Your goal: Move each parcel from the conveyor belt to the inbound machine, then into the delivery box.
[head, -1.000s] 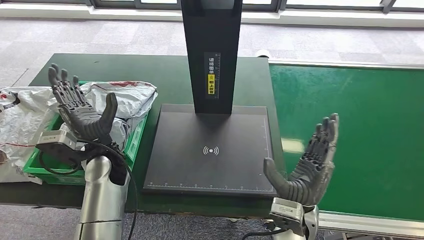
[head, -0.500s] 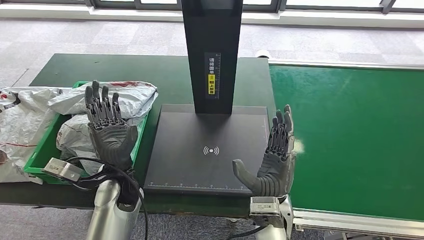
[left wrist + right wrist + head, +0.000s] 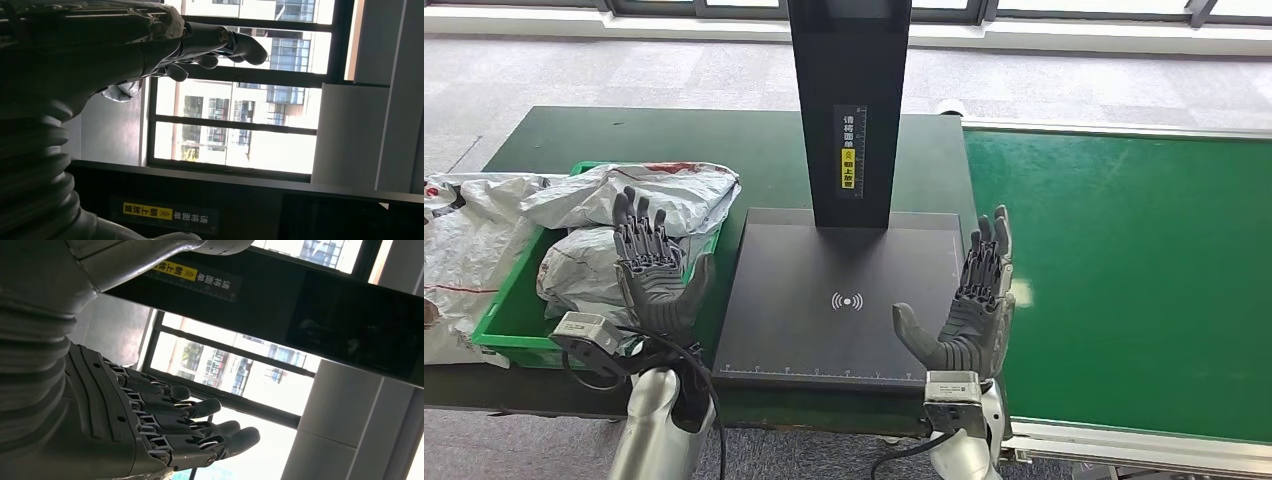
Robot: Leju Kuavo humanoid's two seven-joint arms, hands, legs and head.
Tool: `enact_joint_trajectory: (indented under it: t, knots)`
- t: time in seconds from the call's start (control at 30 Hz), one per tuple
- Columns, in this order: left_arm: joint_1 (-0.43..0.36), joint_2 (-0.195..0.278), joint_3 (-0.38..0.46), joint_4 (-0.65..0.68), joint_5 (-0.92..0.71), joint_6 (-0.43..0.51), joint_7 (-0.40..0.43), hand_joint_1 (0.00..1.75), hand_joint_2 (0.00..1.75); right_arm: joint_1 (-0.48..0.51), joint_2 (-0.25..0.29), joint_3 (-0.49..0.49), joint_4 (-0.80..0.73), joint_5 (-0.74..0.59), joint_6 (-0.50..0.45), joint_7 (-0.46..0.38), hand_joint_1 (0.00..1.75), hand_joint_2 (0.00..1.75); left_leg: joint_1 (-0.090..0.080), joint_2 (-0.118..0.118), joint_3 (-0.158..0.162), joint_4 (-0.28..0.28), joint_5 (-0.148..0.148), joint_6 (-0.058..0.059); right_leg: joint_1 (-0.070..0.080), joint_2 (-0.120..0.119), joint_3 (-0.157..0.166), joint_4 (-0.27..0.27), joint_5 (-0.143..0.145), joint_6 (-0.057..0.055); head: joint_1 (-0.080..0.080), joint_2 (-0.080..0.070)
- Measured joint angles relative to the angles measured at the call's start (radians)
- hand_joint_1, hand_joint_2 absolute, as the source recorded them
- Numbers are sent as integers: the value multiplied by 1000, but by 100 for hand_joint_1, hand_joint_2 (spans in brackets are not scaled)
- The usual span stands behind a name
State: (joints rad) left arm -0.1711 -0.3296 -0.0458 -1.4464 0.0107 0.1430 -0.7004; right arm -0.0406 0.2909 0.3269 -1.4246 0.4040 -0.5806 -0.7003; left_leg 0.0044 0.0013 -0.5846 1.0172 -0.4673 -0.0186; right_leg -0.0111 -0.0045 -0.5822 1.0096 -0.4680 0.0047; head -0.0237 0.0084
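Hands both raised, palms turned inward, flanking the flat black square scanner platform point(image 3: 849, 295) of the inbound machine. Left hand point(image 3: 656, 275) over the green plastic delivery box's right front corner, just left of the platform; fingers point(image 3: 639, 232) spread and pointing up, thumb out toward the platform, nothing held. Right hand point(image 3: 969, 310) over the platform's right front corner, at the seam with the green conveyor belt point(image 3: 1124, 270); fingers point(image 3: 984, 255) straight and apart, thumb reaching toward the platform's middle, nothing held.

Platform bare, white wireless-signal mark point(image 3: 846, 301) near its centre, ruler ticks along its front edge. Tall black upright column point(image 3: 849, 100) standing at the platform's rear edge, yellow-and-white label strip point(image 3: 851, 150) on its face.

Crumpled grey-white plastic parcel bags point(image 3: 649, 195) piled in the delivery box at the left end of the dark green surface point(image 3: 724, 135), spilling over the box's rear rim. More white plastic wrap point(image 3: 459, 235) lying outside the box at the surface's left edge. Conveyor belt to the right, plain green as far as visible, silver rail point(image 3: 1124, 445) along its near edge.

Left wrist view: fingertips point(image 3: 240, 42) extended against bright windows, the column's label below. Right wrist view: fingers point(image 3: 200, 425) fanned slightly apart, the label strip point(image 3: 192, 276) above.
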Motion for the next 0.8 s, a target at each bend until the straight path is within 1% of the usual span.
enact_joint_trajectory:
  t: [0.1,0.3,0.47,0.63,0.8]
  knots:
    - [0,0,0,8,-3,-2,0,0,175,-2,0,0,6,-6,-10,0,0,175,0,0,0,0,0,0,0,0,0,0,0,0,0,0]
    - [2,0,0,9,-40,-4,0,0,175,-6,0,-4,18,-28,-67,0,0,175,0,0,0,0,0,0,0,0,0,0,0,0,0,0]
    - [9,0,0,8,-27,-29,0,0,175,7,-4,-27,22,-38,-73,0,0,175,0,0,0,0,0,0,0,0,0,0,0,0,0,0]
    - [18,1,0,1,-28,-12,0,0,175,19,-7,-43,30,-3,-89,0,0,175,0,0,0,0,0,0,0,0,0,0,0,0,0,0]
    - [32,2,0,-12,-12,-25,0,0,175,27,-7,-49,38,3,-100,0,0,175,0,0,0,0,0,0,0,0,0,0,0,0,0,0]
